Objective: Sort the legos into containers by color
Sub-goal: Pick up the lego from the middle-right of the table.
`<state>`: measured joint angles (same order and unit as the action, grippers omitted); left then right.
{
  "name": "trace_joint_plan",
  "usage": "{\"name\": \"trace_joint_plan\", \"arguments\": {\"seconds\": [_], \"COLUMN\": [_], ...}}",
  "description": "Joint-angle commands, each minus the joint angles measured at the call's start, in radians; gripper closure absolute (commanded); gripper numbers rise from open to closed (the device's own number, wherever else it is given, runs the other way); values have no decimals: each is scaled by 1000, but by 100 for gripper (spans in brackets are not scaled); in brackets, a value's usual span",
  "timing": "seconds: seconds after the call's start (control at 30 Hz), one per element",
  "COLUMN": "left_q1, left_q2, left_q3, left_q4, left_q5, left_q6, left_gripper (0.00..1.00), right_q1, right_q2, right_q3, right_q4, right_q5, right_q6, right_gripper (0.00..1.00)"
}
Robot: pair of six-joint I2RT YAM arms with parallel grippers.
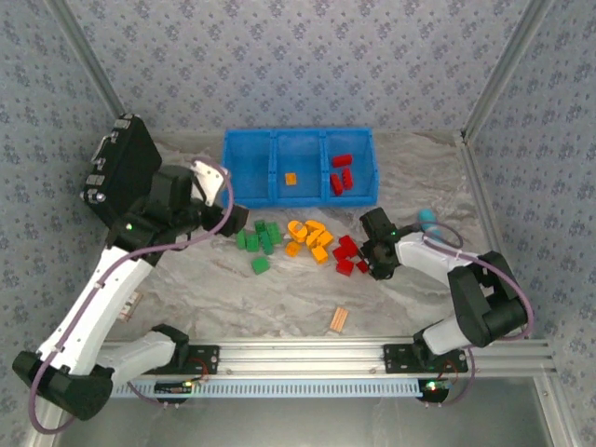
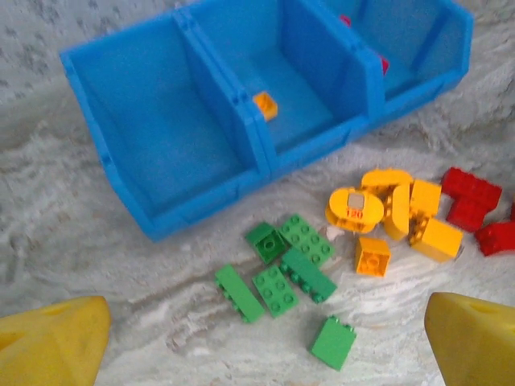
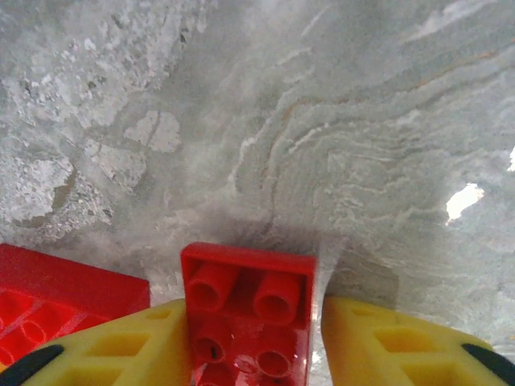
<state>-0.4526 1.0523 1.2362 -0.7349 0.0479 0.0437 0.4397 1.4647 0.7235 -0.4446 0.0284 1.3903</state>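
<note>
Two right gripper [image 3: 249,346] fingers bracket a red brick [image 3: 249,289]; we cannot tell if they pinch, so lifting may drop it. Left gripper [image 2: 263,346] gapes.

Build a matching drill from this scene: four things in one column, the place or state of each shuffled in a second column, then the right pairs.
Column one
1. middle compartment
2. right compartment
3. green legos
4. right gripper

Column two
A. loose on the table
B. a red brick between its fingers
C. holds one orange lego
D. holds several red legos

Pairs: 1-C, 2-D, 3-A, 4-B
</note>
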Motion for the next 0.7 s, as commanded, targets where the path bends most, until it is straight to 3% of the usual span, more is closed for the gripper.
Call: {"name": "trace_joint_plan", "arguments": {"seconds": [0.0,0.27,0.5,0.67], "left_q1": [-6,-6,-5,16], "left_q2": [58,284,422,496], "left_q3": [146,496,706,803], "left_q4": [-105,-270,-327,-353], "left_q5": [0,4,-52,-57], "left_q6": [61,80,111,122], "left_gripper": [0,0,0,0], "right_q1": [-8,-45,-80,-58], "right_q2": [52,98,69,6], "right_q3": [1,72,119,262], "right_q4": [51,5,-66,-194], "right_q5": [-17,-62,-78,-12], "right_q6": [-39,-292,-430,-600], "right_gripper": [59,73,76,75]}}
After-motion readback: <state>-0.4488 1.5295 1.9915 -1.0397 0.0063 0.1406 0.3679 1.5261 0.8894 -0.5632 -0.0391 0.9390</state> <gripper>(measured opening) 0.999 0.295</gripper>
